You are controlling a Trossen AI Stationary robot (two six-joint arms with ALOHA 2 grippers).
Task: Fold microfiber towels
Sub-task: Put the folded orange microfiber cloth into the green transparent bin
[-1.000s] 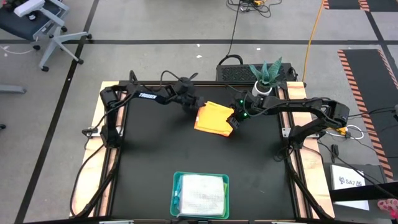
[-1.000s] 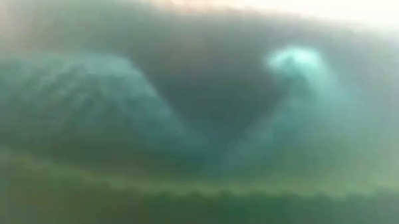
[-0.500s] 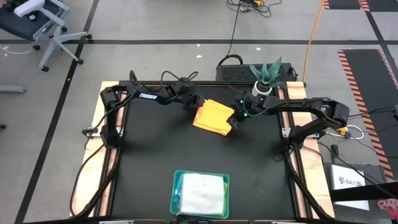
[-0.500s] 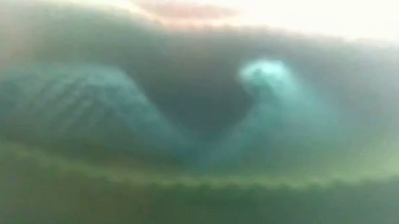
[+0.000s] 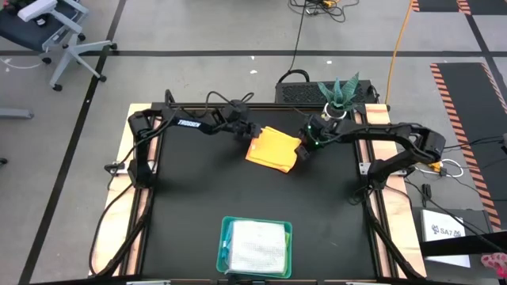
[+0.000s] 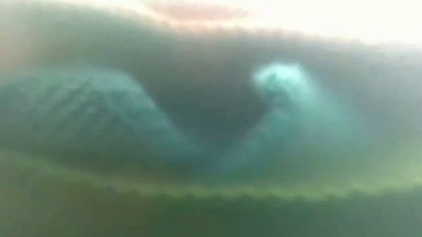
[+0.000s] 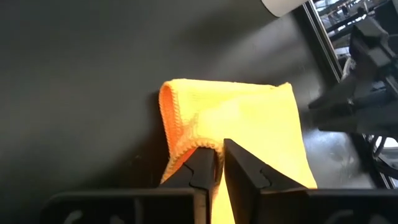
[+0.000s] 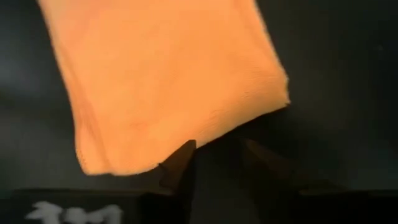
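- Towel, yellow-orange [image 5: 273, 149]: folded into a rough rectangle, lying flat on the black table [image 5: 206, 206] toward twelve o'clock of its centre, between the two grippers.
- Same towel in the left wrist view [image 7: 249, 124]: a stitched, rounded fold edge faces the camera, and one corner is bunched up between the fingertips.
- Same towel in the right wrist view [image 8: 168, 81]: a broad flat layer with a rounded corner nearest the fingers.
- Left gripper [image 5: 249, 136]: at the towel's nine o'clock edge, fingers [image 7: 205, 168] drawn nearly together and pinching that raised hem.
- Right gripper [image 5: 302, 150]: just beside the towel's three o'clock edge; its fingers [image 8: 180, 165] stand apart with bare table between them, and the cloth edge lies just ahead of the tips rather than between them.
- Tray, teal [image 5: 225, 237]: near the six o'clock edge of the table, well apart from both grippers.
- Towel, pale grey-white [image 5: 257, 247]: lies folded inside the tray and fills most of it.
- Potted plant [image 5: 339, 96]: stands in a white pot at the table's one o'clock corner, near the right arm.
- Office chair [image 5: 55, 32]: on the floor beyond the ten o'clock corner.
- Low view: filled by blurred turquoise cloth [image 6: 91, 121] close to the lens; nothing else can be made out.
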